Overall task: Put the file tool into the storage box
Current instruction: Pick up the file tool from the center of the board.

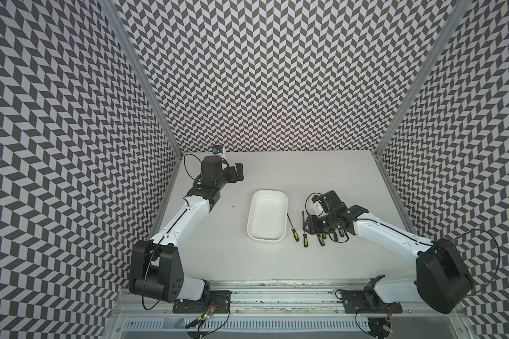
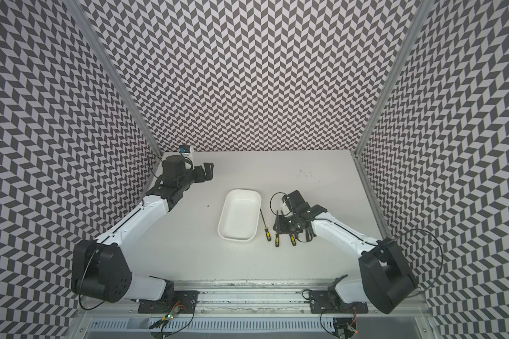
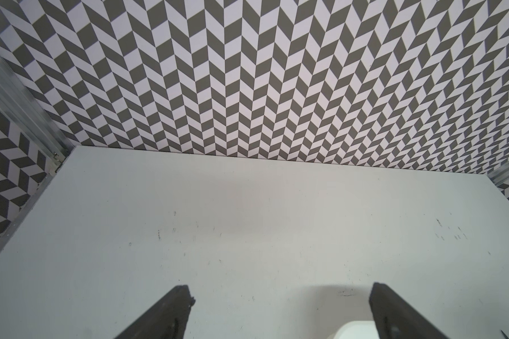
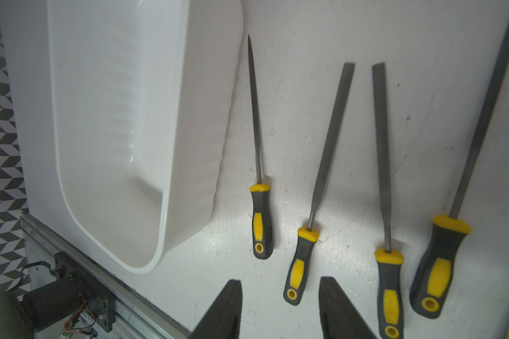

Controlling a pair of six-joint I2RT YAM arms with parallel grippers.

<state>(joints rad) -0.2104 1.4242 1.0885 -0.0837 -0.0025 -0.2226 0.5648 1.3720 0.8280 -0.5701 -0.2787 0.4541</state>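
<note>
Wrist view shows four whole files (image 4: 331,141); top views hide some under my right claw (image 4: 281,281), parted, empty; left claw (image 3: 281,289) gaping.

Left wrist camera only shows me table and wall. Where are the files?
Observer: The files lie in a row beside the box, on the right arm's side.
Operator: Is anything inside the box?
Observer: No, it's empty.
Operator: Is the right gripper holding one?
Observer: No. The right gripper is open over the handle of the second file from the box, holding nothing.
</note>
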